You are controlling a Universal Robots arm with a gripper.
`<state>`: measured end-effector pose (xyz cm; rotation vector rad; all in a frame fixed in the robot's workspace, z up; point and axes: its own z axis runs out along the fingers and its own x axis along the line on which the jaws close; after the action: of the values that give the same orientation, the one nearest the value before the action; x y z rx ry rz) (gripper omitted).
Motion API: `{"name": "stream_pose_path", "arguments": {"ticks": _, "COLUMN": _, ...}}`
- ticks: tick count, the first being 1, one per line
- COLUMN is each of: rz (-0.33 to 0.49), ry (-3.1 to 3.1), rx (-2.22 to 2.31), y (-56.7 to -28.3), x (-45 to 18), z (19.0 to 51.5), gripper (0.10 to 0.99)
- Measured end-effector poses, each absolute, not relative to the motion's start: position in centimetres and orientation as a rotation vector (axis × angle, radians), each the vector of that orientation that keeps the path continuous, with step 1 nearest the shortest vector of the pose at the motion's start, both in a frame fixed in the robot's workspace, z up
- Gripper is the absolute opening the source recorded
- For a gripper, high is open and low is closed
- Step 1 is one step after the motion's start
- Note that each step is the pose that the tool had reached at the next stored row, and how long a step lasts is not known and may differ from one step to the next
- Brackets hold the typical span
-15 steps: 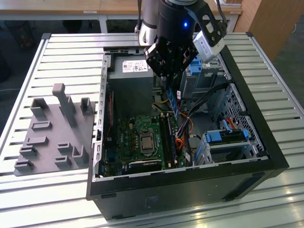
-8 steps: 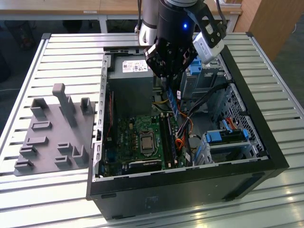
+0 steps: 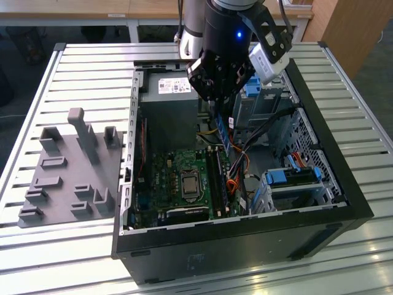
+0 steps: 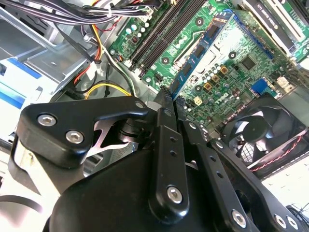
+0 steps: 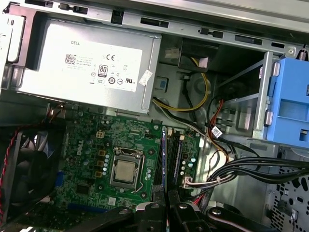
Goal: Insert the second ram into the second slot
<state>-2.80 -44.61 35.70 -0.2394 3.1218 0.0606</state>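
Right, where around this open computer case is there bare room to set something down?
Bare: slatted metal table behind and in front of the grey plastic fixture tray. Crowded: inside the black computer case, where the end effector grips the thin blue ram stick above the green motherboard.

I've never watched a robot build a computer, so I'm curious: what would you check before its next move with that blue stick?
1. Grip: the gripper is shut on the second ram: ok.
2. Direction: in the first wrist view the stick's edge runs along the memory slots: ok.
3. Over the right slot of the row: cannot tell.
4. Seated: the stick hangs above the motherboard, not in a slot: not ok.
5. Path: the cables lie beside the slots, not across them: ok.
6. Slot latches open: cannot tell.
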Motion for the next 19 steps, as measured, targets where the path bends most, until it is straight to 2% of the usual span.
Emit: {"name": "stream_pose_path", "arguments": {"ticks": 19, "rz": 0.061, "ry": 3.123, "rx": -0.225, "y": -44.61, "x": -2.80, "z": 34.77, "gripper": 0.137}}
